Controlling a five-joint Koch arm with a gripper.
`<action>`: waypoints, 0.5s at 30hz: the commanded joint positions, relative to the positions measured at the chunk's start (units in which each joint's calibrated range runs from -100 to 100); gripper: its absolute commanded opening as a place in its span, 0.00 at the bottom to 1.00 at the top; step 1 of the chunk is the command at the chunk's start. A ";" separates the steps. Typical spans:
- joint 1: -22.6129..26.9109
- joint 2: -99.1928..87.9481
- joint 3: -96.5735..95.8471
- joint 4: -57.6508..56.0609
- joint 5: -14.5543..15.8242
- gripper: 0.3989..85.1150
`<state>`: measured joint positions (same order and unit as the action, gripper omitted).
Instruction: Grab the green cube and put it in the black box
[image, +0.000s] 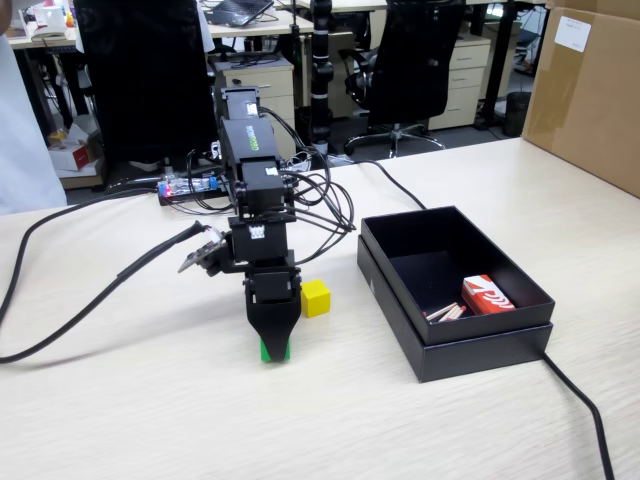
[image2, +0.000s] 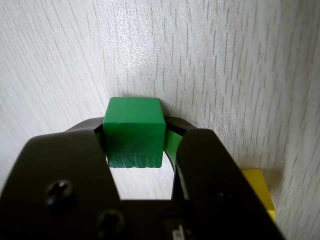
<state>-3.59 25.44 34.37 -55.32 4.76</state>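
In the fixed view, the gripper points straight down at the table, left of the black box, beside the yellow cube. In the wrist view, its jaws clamp the green cube squarely on opposite faces, ready for lifting.

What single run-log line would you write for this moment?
phase: grasp | gripper: shut on green cube, on table | yellow cube: beside arm, untouched | black box: no cube inside

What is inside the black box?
The black box holds a small red and white packet and some thin sticks beside it. The near wall hides part of the floor in the fixed view.
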 joint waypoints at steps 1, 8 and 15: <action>0.05 -6.68 0.36 -0.53 -0.24 0.00; 0.98 -35.25 -7.99 -0.53 0.00 0.00; 5.86 -62.90 -16.51 -0.53 0.00 0.00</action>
<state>0.17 -25.57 17.12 -55.48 4.86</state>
